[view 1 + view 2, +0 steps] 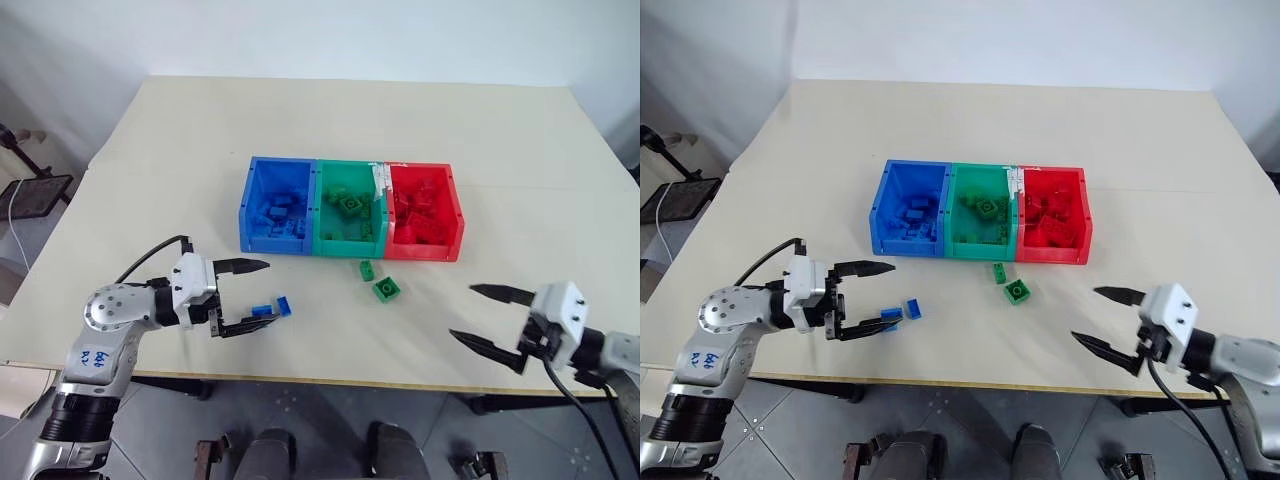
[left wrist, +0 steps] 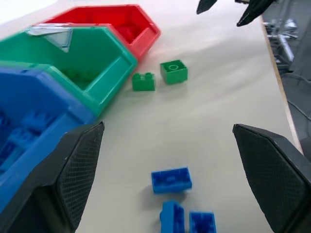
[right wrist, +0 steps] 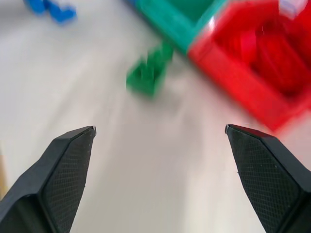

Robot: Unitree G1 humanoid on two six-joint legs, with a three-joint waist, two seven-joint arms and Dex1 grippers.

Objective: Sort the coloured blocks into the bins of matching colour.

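Three joined bins stand mid-table: blue [image 1: 275,243], green [image 1: 348,247] and red [image 1: 422,251], each with several blocks of its own colour inside. Two green blocks [image 1: 367,269] [image 1: 387,290] lie loose just in front of the green and red bins. A few blue blocks [image 2: 171,180] [image 2: 202,223] lie close together near the table's front left. My left gripper [image 1: 272,291] is open, its lower finger right beside them and nothing between the fingers. My right gripper [image 1: 461,312] is open and empty at the front right, pointing towards the green blocks [image 3: 148,73].
The cream table [image 1: 520,150] has its front edge just under both grippers. A strip of white tape [image 1: 379,180] sits on the wall between the green and red bins. A black stand [image 1: 35,192] is on the floor beyond the table's left edge.
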